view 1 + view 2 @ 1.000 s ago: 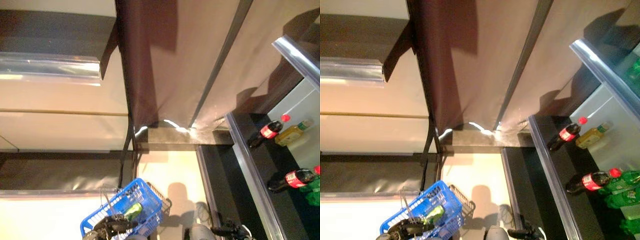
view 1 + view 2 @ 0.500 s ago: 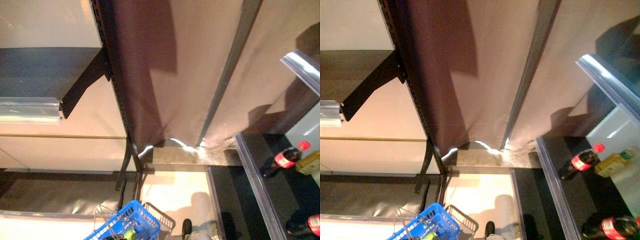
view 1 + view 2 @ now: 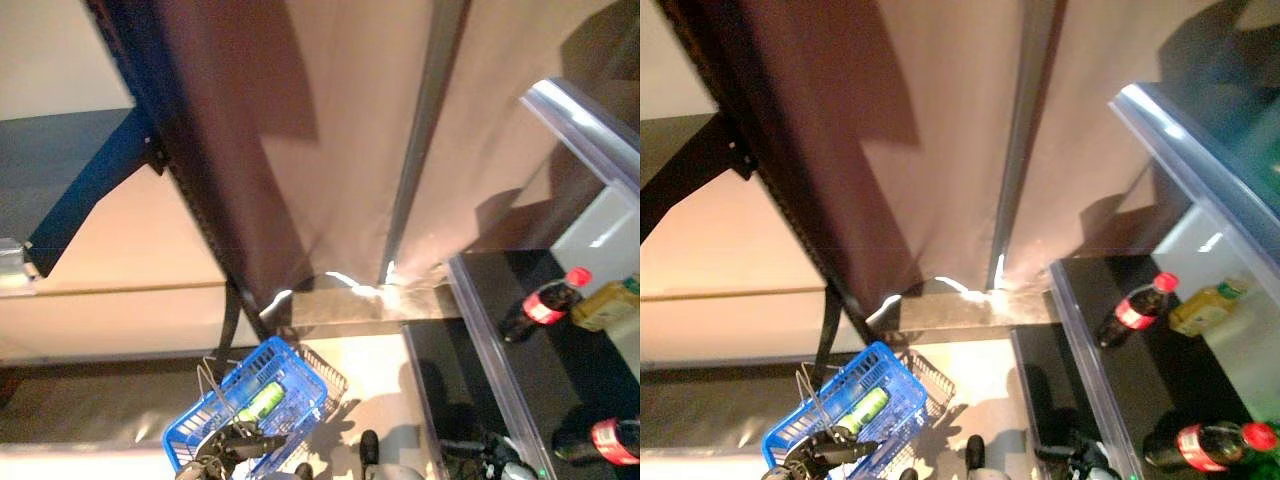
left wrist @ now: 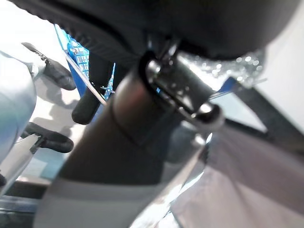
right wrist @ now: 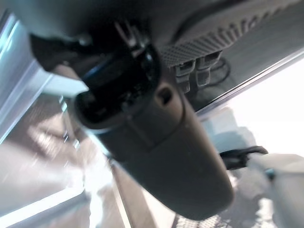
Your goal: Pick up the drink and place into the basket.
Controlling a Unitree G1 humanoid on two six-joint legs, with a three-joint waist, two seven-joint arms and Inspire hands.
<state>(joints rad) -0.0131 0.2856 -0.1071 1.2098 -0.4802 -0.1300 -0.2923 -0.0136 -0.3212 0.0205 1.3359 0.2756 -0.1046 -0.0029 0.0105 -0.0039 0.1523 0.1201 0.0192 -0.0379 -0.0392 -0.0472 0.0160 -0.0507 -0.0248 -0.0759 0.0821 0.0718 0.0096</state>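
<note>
Basket (image 3: 250, 405) swung up-frame, left hand (image 3: 232, 446) clasping its handle.

1. The left hand (image 3: 232, 446) shows only as a dark shape at the lower edge of the head views, at the blue basket (image 3: 200, 425); its fingers are too small to read.
2. In the left wrist view, dark bulk fills the frame, and only slivers of the basket's blue mesh (image 4: 75, 52) show past it.
3. The right hand (image 3: 470, 450) is dark and largely cut off by the lower edge; its fingers cannot be made out.
4. The green drink (image 3: 861, 411) lies in the basket, its label too small to tell.
5. On the dark shelf (image 3: 560, 380), the lower cola bottle (image 3: 612, 441) is cut by the frame's edge.
</note>
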